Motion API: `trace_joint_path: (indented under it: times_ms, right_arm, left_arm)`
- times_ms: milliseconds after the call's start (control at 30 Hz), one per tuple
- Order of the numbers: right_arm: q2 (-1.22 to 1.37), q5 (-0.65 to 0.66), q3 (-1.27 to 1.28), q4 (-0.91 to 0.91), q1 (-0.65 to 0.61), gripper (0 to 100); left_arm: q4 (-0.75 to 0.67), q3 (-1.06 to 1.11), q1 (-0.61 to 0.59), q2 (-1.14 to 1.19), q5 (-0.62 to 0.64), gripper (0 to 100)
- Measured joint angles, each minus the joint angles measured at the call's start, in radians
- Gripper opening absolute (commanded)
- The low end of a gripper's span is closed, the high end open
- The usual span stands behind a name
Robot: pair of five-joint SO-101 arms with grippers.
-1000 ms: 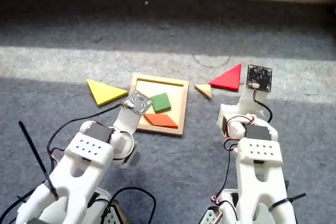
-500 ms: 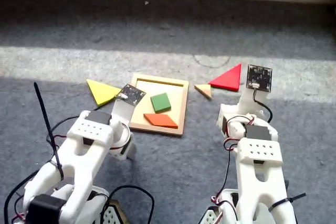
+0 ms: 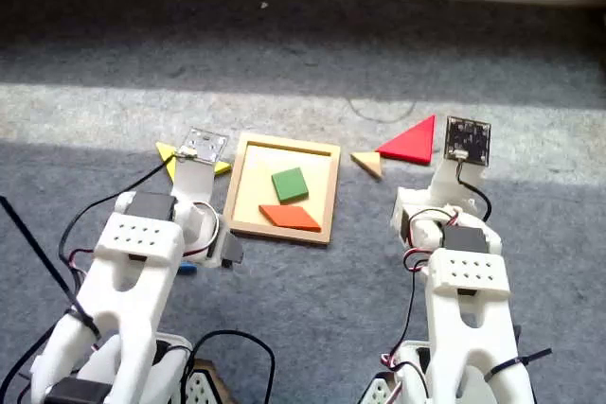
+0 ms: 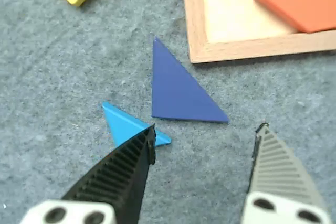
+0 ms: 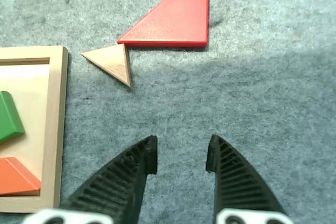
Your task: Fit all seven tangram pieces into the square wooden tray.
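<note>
First, yellow triangle (image 3: pixel 170 159): flat on the grey carpet (image 3: pixel 331 63), left of the tray, partly under the left arm's wrist.
Light blue triangle (image 4: pixel 124 123): small, on the carpet, one corner beneath the black fingertip.
Left gripper (image 4: pixel 205 130): low over the carpet near the tray's corner, fingers spread wide, nothing between them.
Dark blue triangle (image 4: pixel 177 90): on the carpet, just beside the light blue one and near the tray's rim.
Square wooden tray (image 3: pixel 286 145): holds a green square (image 3: pixel 290 184) and an orange parallelogram (image 3: pixel 290 218).
Plain wood triangle (image 3: pixel 368 164): small, just right of the tray.
Red triangle (image 3: pixel 410 143): large, beside the plain one.
Right gripper (image 5: pixel 181 149): above bare carpet, short of both triangles, fingers parted, empty.
</note>
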Motion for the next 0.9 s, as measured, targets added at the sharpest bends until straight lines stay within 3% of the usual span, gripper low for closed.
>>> trace_joint_path:
  times_ms: [167,567,900]
  right_arm:
    - [0.000,0.000,0.000,0.000,0.000,15.2]
    - [0.000,0.000,0.000,0.000,0.000,15.2]
    - [0.000,0.000,0.028,0.000,0.000,15.2]
  left_arm:
    - [0.011,0.000,-0.005,-0.017,0.087,32]
    - [-0.103,0.064,-0.081,-0.014,0.097,32]
    - [-0.157,-0.063,-0.087,0.292,0.097,30]
